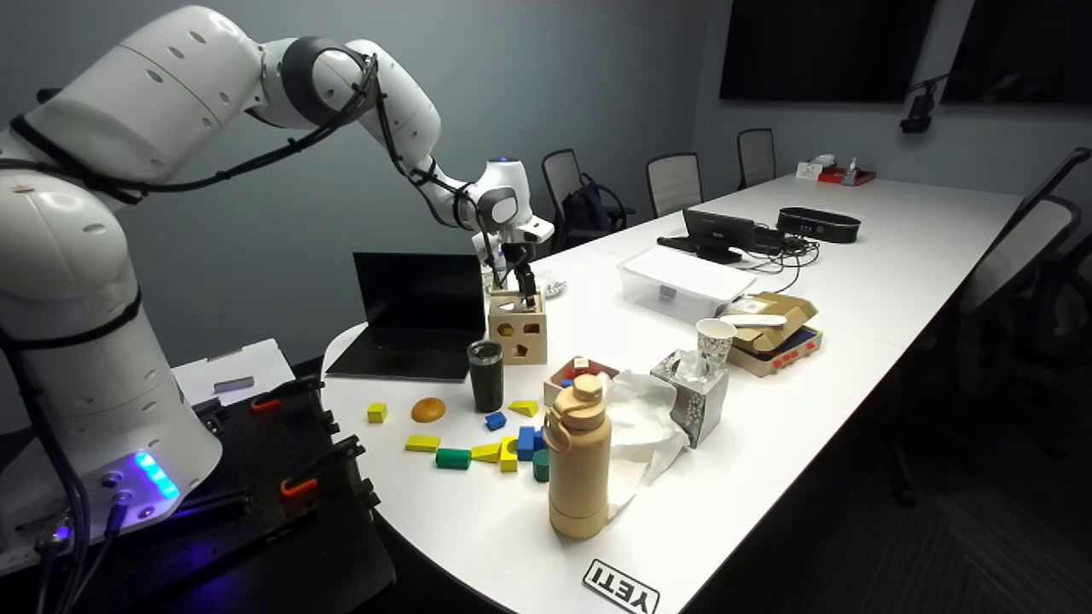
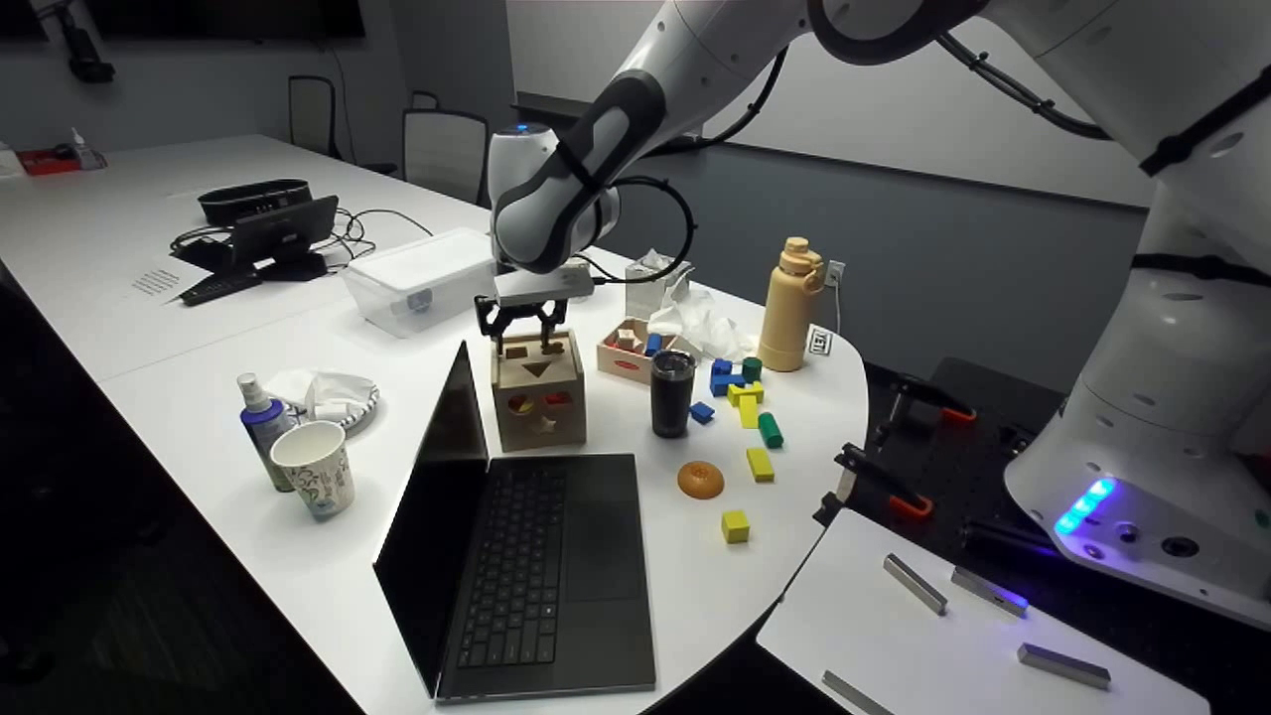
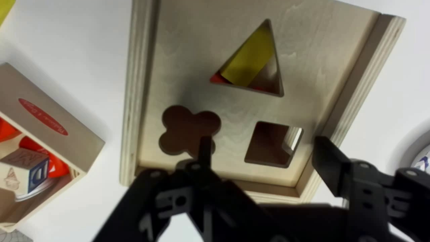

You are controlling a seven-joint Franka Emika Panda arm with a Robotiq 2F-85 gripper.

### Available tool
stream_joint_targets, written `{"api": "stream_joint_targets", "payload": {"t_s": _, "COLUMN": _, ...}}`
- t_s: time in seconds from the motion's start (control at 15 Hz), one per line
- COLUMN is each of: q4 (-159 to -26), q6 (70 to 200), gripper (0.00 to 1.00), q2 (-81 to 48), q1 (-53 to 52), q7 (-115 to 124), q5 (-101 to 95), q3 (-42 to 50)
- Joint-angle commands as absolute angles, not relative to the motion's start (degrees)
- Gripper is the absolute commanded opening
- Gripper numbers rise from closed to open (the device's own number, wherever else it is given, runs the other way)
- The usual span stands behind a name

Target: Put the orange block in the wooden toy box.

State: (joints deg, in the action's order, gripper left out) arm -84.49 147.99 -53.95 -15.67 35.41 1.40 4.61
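Observation:
The wooden toy box [image 1: 518, 341] is pale tan with dark cut-outs and stands upright beside the laptop; it also shows in an exterior view [image 2: 541, 422]. My gripper [image 2: 523, 343] is over its top. In the wrist view the fingers of the gripper [image 3: 263, 141] are spread wide with nothing between them, one over the flower cut-out, one by the box's rim. Through the triangular cut-out of the toy box [image 3: 231, 111] a yellow block [image 3: 250, 58] and bits of red show inside. No block that is clearly orange shows; an orange-brown dome [image 2: 700, 480] lies on the table.
The black laptop [image 2: 556, 556], dark tumbler [image 2: 672, 392] and small wooden tray [image 1: 559, 395] with red and blue pieces stand near the box. Yellow, blue and green blocks lie by the beige jug [image 1: 580, 469]. A paper cup [image 2: 316, 472] and spray bottle [image 2: 266, 427] stand behind the laptop's screen.

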Motion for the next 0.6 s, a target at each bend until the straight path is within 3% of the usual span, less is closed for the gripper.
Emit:
{"api": "stream_joint_targets", "payload": {"t_s": 0.0, "q4": -83.0, "q6": 145.6, "gripper": 1.00, "q2": -53.3, "q1": -16.4, "q7": 36.9, "q5": 2.1, "q3": 5.6}}
{"api": "stream_joint_targets", "payload": {"t_s": 0.53, "q4": -89.1, "q6": 139.1, "gripper": 1.00, "q2": -44.3, "q1": -14.6, "q7": 36.3, "q5": 2.0, "q3": 6.7}}
